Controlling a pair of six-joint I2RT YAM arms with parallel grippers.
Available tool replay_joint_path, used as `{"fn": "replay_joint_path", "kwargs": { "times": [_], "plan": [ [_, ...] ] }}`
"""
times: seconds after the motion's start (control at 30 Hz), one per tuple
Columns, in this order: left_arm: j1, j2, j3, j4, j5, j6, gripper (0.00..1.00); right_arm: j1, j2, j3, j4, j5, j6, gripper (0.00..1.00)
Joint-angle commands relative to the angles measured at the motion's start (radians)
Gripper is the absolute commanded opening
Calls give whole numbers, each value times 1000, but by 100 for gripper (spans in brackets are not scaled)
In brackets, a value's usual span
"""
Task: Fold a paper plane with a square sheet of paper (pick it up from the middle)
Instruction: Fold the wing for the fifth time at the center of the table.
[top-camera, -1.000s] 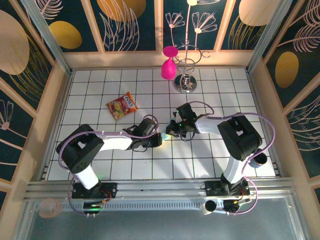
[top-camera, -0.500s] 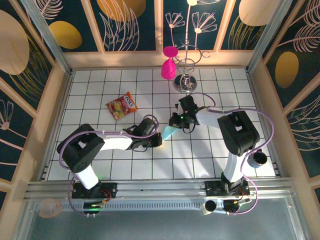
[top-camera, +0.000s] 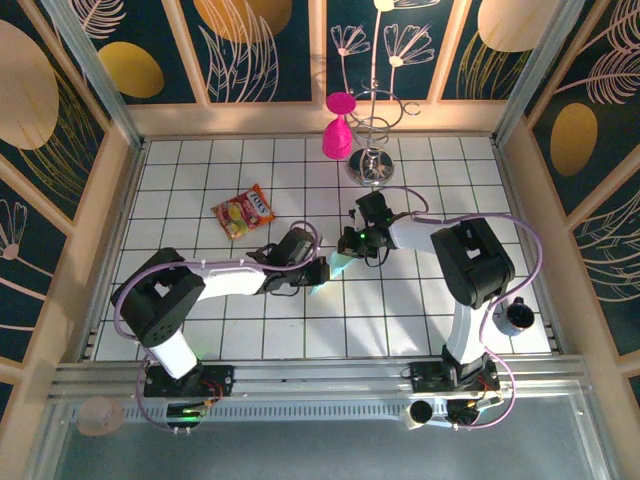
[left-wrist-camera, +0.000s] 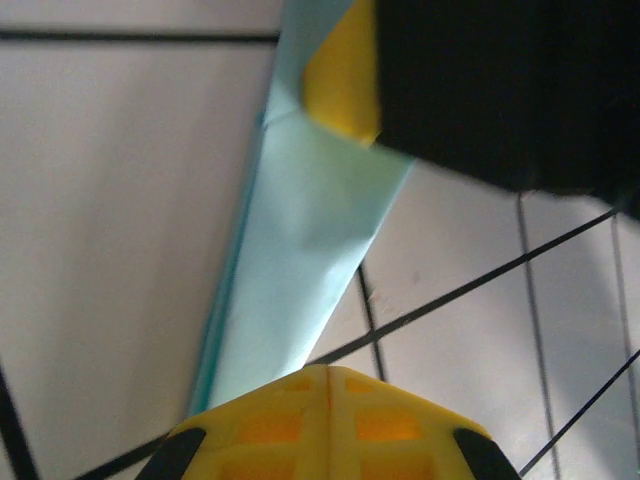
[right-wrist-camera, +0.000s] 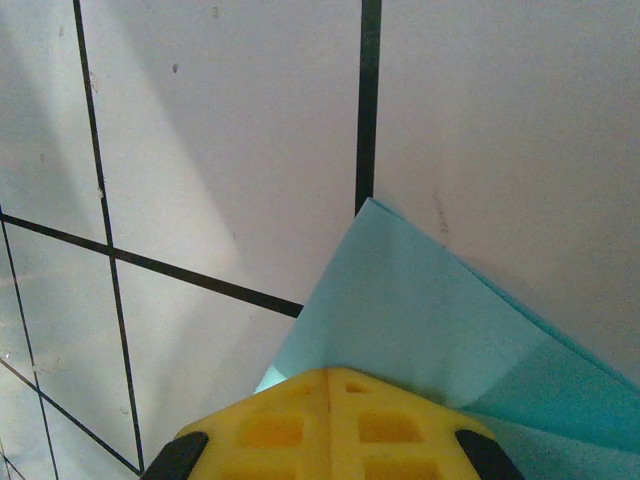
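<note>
left tool (top-camera: 319, 272): pinches paper plane (top-camera: 338, 266) | right tool (top-camera: 346, 252): pinches it too | change: left tool moved closer; crease probably being tightened

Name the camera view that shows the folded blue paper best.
Left wrist: the blue paper runs down the frame as a long, narrow folded strip with its creases visible. The right wrist view catches just one pointed corner; the top external view gives a tiny pale sliver.

We see the paper plane (top-camera: 340, 264), a narrow light-blue folded wedge with layered lengthwise folds, lying slantwise to the right of the snack packet (top-camera: 245, 211), slightly nearer us.
</note>
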Motion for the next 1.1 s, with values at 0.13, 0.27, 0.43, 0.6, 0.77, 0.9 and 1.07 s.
{"fn": "replay_joint_path", "kwargs": {
  "times": [0.13, 0.27, 0.43, 0.6, 0.77, 0.9, 1.07],
  "plan": [
    [14, 113, 92, 18, -27, -22, 0, -7, 20, -7, -27, 26, 7, 5],
    [14, 145, 102, -21, -55, -29, 0, -14, -2, -5, -18, 13, 11, 4],
    [15, 181, 120, -108, -95, -36, 0, -19, -81, -2, 28, -26, 6, 5],
    [14, 176, 111, -120, -111, -41, 0, -14, -148, -65, 48, -21, 10, 5],
    [14, 181, 111, -124, -106, -42, 0, 6, -161, -138, 71, -23, 31, 5],
    [15, 182, 110, -132, -108, -38, 0, 18, -139, -144, 89, -38, 38, 5],
    [15, 191, 111, -135, -105, -37, 0, 24, -97, -122, 94, -54, 30, 4]
  ]
}}
